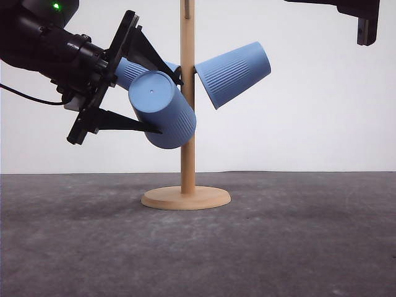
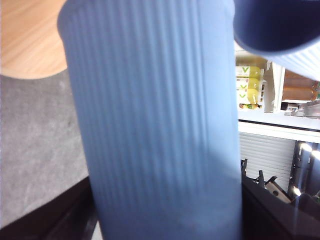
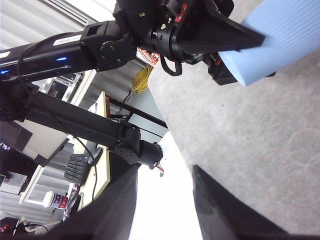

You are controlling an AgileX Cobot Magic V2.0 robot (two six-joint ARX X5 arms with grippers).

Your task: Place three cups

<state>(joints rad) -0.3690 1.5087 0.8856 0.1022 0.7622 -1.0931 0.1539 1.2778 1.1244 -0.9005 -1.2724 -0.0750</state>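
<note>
1. The left gripper (image 1: pixel 162 100) clasps one blue cup (image 1: pixel 164 111) between its fingers, tilted, just in front of the wooden stand (image 1: pixel 187 124).
2. Two more cups hang on the stand – one (image 1: pixel 233 73) to its right, one (image 1: pixel 131 71) behind the gripper.
3. The right gripper (image 3: pixel 165 200) – fingers spread, nothing between them.

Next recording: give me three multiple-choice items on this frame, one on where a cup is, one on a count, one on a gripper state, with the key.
1. Where is the cup on the right of the wooden stand's pole?
A. lying on the table
B. hung on a peg, base pointing up and right
C. in the right gripper

2. How many blue cups are in the front view?
A. one
B. two
C. three

3. What is the left gripper doing?
A. shut on a cup
B. open over the base
C. resting on the table

Key: 1 B, the right cup hangs on the wooden stand. 2 C, counting the held cup and the cup behind it. 3 A, the left gripper clamps it.
</note>
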